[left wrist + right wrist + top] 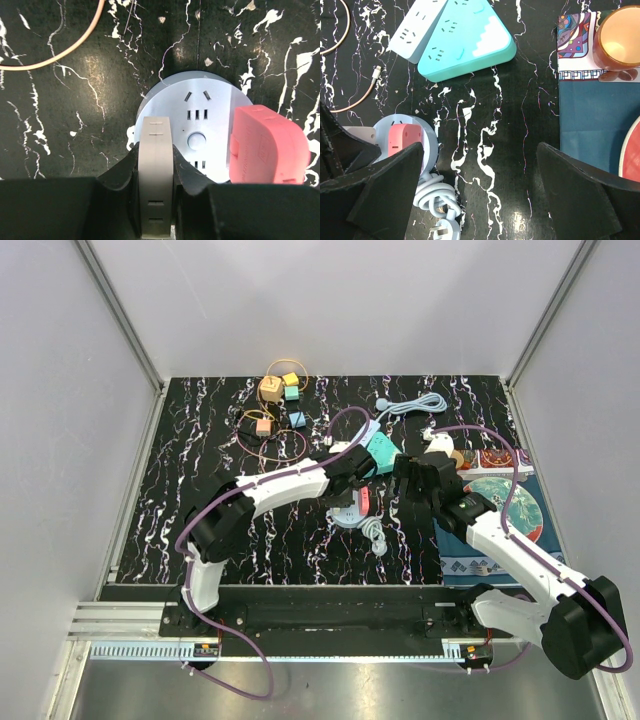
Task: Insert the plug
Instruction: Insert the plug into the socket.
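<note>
My left gripper is shut on a flat grey-white plug, held upright just at the near-left rim of a round white socket hub. A pink plug sits in the hub's right side. In the top view the left gripper hangs over the hub at mid-table. My right gripper is open and empty, just right of the hub. In the right wrist view its jaws stand wide apart over bare table, with the hub at the left.
The hub's coiled white cable and its plug lie beside it. A teal triangular power strip and a white strip lie behind. A patterned mat with an orange cup is at the right. Loose cables and small blocks lie at the back left.
</note>
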Action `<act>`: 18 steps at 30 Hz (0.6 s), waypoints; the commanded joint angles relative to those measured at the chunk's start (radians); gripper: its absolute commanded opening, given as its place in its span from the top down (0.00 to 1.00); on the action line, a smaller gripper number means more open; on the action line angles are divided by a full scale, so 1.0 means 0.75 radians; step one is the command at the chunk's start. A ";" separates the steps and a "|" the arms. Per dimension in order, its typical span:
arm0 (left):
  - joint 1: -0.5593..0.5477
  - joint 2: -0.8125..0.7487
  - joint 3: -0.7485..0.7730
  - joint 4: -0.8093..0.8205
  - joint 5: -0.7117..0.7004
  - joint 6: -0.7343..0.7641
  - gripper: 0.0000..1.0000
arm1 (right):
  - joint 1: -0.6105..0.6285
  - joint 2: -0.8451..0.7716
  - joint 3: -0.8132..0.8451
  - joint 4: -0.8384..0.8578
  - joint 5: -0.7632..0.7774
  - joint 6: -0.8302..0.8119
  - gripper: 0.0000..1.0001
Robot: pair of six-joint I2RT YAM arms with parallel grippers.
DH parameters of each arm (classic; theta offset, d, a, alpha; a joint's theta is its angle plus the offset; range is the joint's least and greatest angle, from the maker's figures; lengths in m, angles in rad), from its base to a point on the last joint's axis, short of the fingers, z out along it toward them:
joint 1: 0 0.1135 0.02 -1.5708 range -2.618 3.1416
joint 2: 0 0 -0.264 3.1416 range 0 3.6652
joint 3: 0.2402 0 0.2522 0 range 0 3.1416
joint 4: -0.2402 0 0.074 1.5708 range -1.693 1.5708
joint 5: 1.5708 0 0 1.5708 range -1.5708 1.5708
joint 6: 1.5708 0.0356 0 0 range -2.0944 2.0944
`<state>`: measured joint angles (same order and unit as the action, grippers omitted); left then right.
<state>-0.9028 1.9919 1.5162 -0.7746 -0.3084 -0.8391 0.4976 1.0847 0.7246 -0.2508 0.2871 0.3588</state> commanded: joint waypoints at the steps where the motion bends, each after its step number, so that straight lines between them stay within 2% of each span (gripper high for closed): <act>1: 0.005 0.085 -0.111 0.053 0.084 -0.025 1.00 | 0.018 -0.029 -0.007 0.069 0.004 -0.016 0.00; 14: 0.021 0.032 -0.120 0.041 0.064 -0.025 1.00 | 0.024 -0.031 -0.007 0.073 0.004 -0.020 0.00; 18: 0.021 -0.011 -0.073 0.041 0.043 -0.023 0.80 | 0.026 -0.031 -0.007 0.077 -0.002 -0.022 0.00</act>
<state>-0.8940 1.9717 1.4700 -0.7189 -0.3031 -0.8398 0.5049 1.0836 0.7227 -0.2359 0.2863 0.3546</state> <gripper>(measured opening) 0.221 0.994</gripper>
